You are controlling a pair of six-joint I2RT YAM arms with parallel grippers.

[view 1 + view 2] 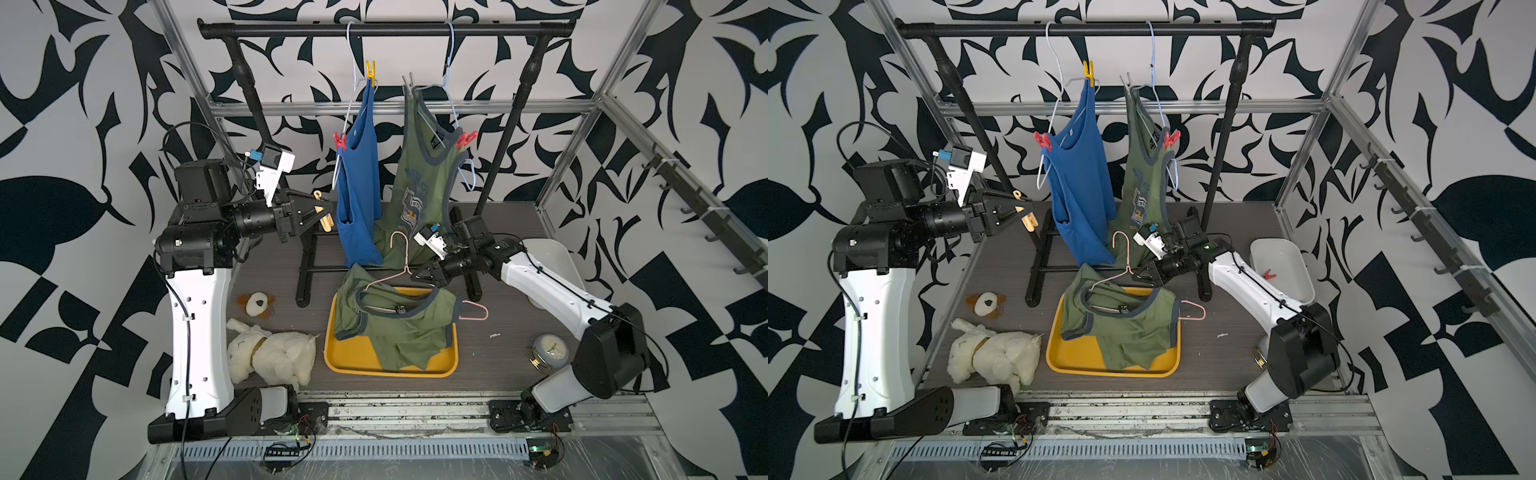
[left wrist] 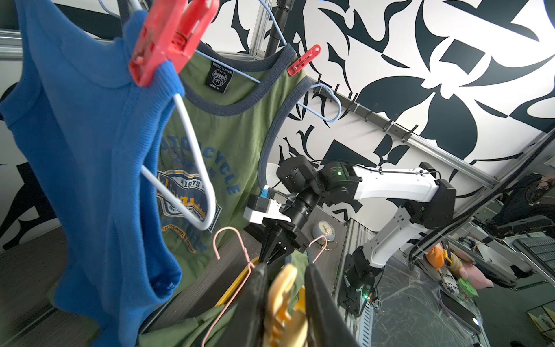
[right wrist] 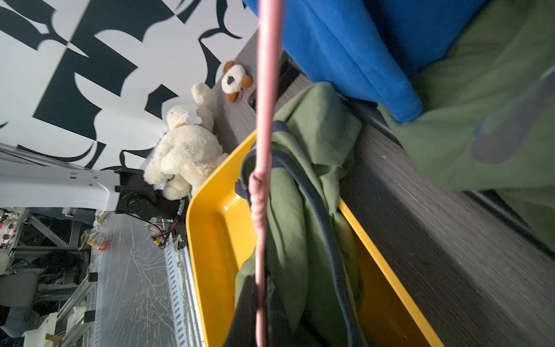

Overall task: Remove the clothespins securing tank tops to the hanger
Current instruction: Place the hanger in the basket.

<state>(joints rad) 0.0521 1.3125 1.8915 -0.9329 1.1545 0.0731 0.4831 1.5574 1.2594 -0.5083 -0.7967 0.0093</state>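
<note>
A dark wood-grain surface (image 1: 498, 361) is crossed at the back by a black pipe garment rack (image 1: 386, 30); from its bar a plain bright blue tank top (image 1: 357, 199) is hung on a white wire hanger (image 2: 192, 156), and beside it an olive green tank top with a chest print (image 1: 419, 183) on a pale blue wire hanger (image 2: 330, 102); a second olive green tank top with grey-blue trim (image 1: 399, 328) is spread over a yellow plastic tray (image 1: 353, 361) at the front middle of the surface, with a pink wire hanger (image 3: 267, 90) passed through it; the right claw (image 1: 419, 276) is clamped on that pink hanger below its hook, by the tray's far edge; the left claw (image 1: 322, 212) is held up left of the blue top, clamped on a pale yellow plastic clothespin (image 1: 326, 222), clear of any cloth; a yellow plastic clothespin (image 1: 370, 72) is fixed on the blue top's upper strap and a coral-red plastic clothespin (image 1: 340, 141) on its lower strap; a grey clothespin (image 1: 409, 81) is fixed on the printed top's upper strap and another coral-red clothespin (image 1: 466, 139) on its lower strap; a third coral-red clothespin (image 1: 1269, 274) is seen lying in a white bin (image 1: 1283, 249) at the right of the surface.
</note>
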